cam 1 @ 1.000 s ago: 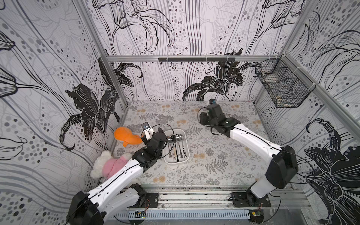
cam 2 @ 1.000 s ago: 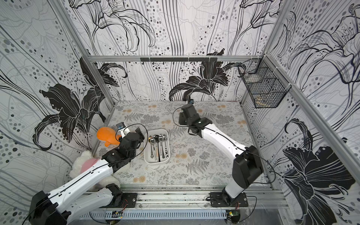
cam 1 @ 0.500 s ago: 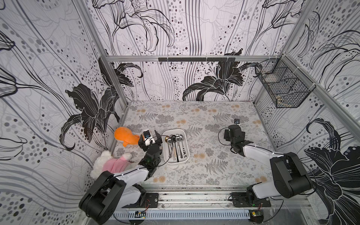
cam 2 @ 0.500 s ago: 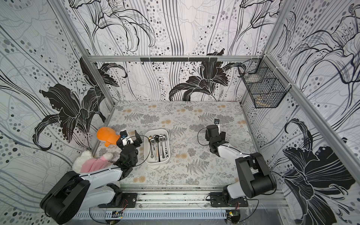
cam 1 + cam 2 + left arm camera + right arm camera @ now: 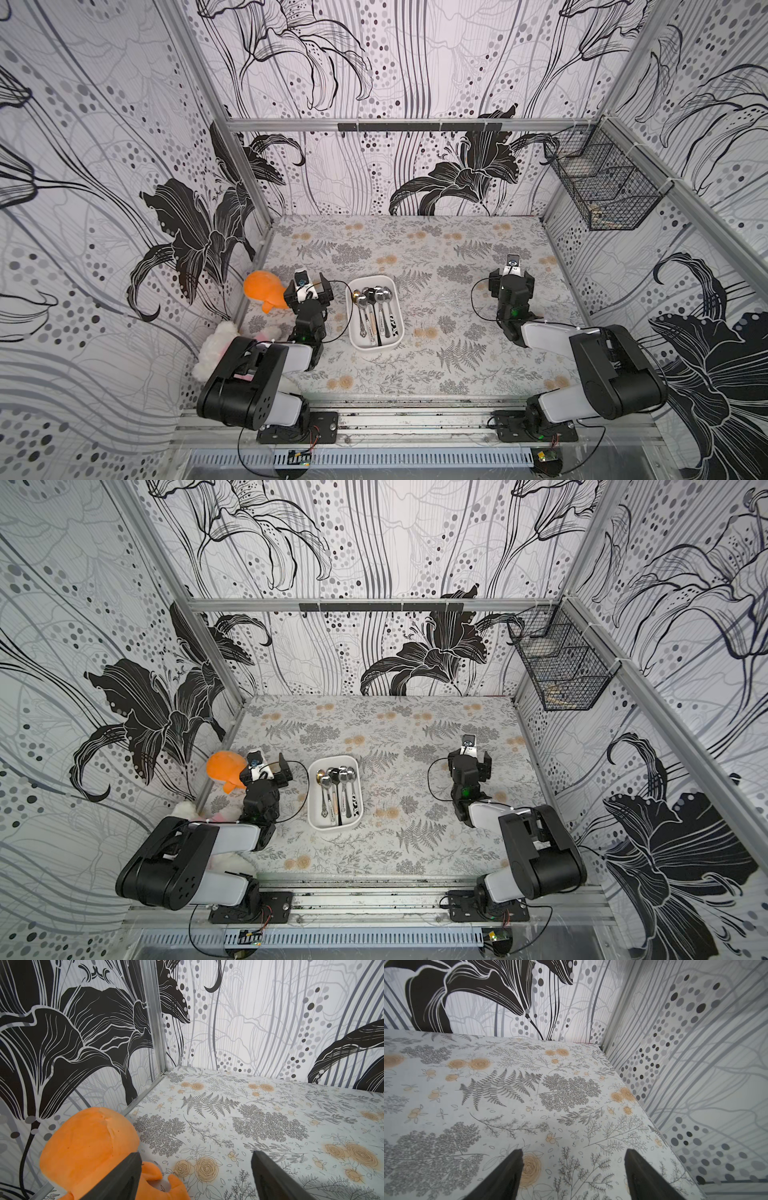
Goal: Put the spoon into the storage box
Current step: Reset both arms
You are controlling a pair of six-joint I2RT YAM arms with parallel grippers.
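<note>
The white storage box (image 5: 371, 347) (image 5: 335, 827) lies left of the table's middle in both top views. Several metal spoons (image 5: 376, 305) (image 5: 340, 789) lie side by side in it, bowls toward the back wall. My left gripper (image 5: 309, 286) (image 5: 266, 767) hovers just left of the box, open and holding nothing. In the left wrist view its fingers (image 5: 128, 1169) stand wide apart around the gripper (image 5: 195, 1154) with an orange plush toy by the left one. My right gripper (image 5: 512, 276) (image 5: 470, 755) rests far right of the box. It is open and empty (image 5: 574, 1151) in the right wrist view.
An orange plush toy (image 5: 262, 286) (image 5: 87, 1147) lies against the left wall, touching my left gripper's side. A white and pink plush (image 5: 218, 345) sits behind the left arm. A black wire basket (image 5: 602, 191) hangs on the right wall.
Both arms have pulled back toward the front rail and folded. The left came off the box, the right left the back middle of the table. Both pairs of jaws opened wider.
</note>
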